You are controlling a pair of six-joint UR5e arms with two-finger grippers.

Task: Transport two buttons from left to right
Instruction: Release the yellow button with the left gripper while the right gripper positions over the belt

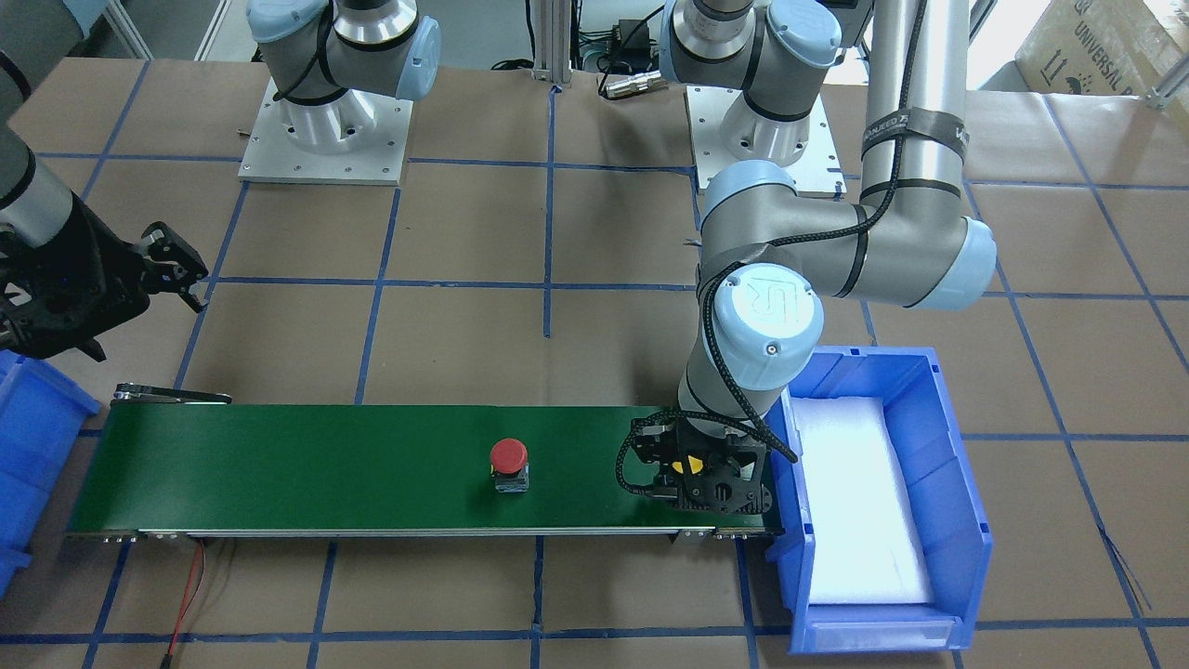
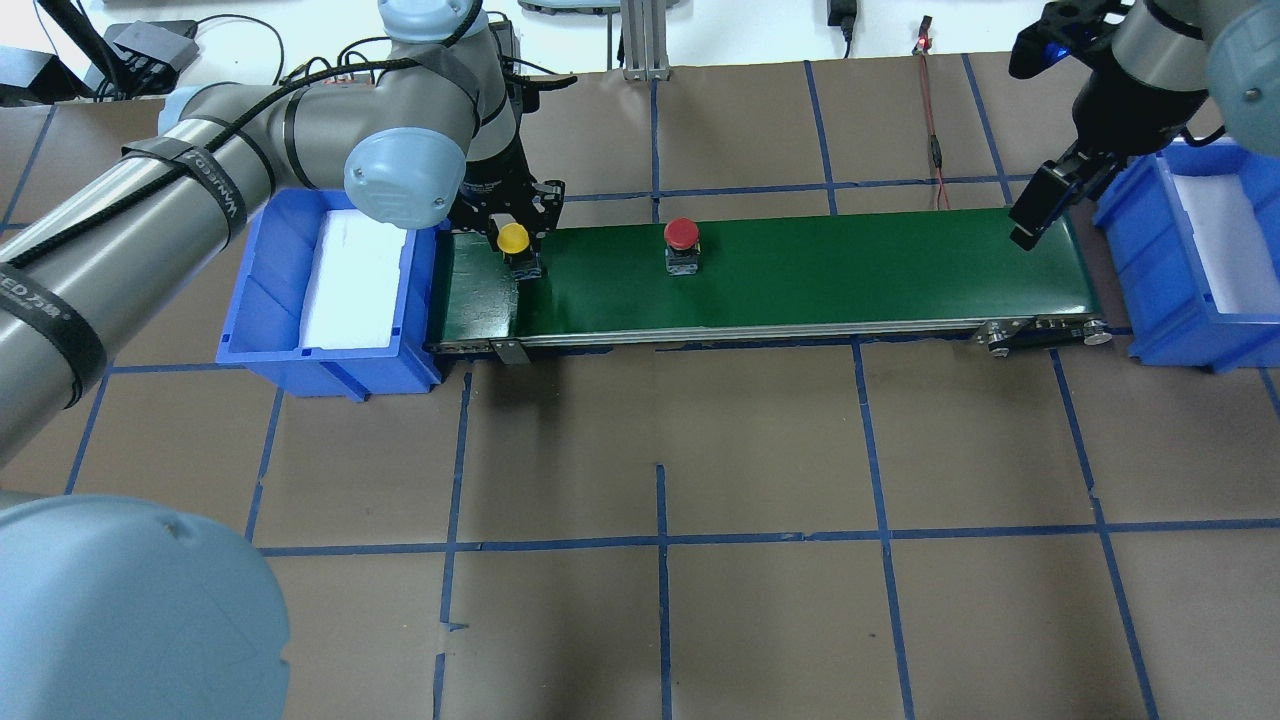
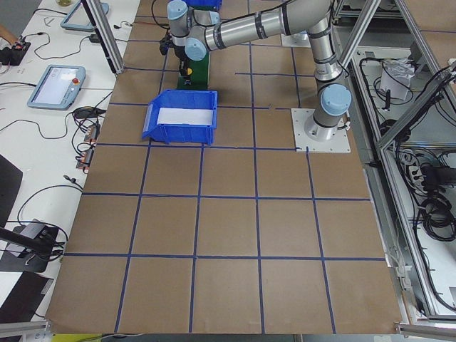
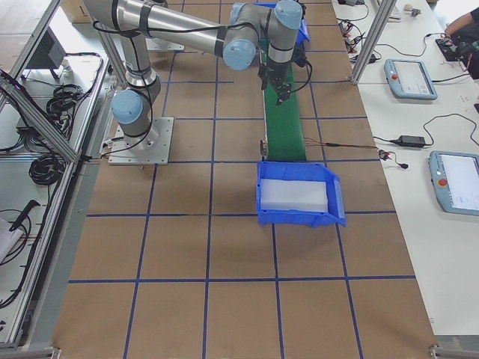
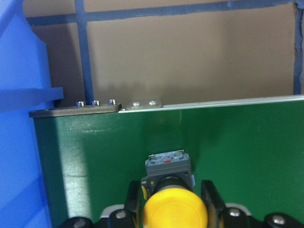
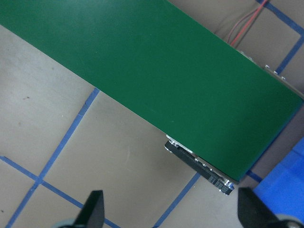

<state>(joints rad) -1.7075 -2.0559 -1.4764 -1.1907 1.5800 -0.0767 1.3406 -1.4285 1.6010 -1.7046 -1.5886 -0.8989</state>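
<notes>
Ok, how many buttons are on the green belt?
2. The red button sits free midway; the yellow button stands at the left end of the belt, in the left claw.

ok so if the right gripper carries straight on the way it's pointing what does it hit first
Probably the paper-covered table just beside the end of the green conveyor belt. The right gripper hangs tilted, so depth is uncertain.

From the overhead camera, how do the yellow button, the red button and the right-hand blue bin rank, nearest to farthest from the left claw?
1. Yellow button, inside the left claw, at the left end of the belt.
2. Red button, farther right along the belt, standing free.
3. Blue bin, past the belt's right end.
</notes>
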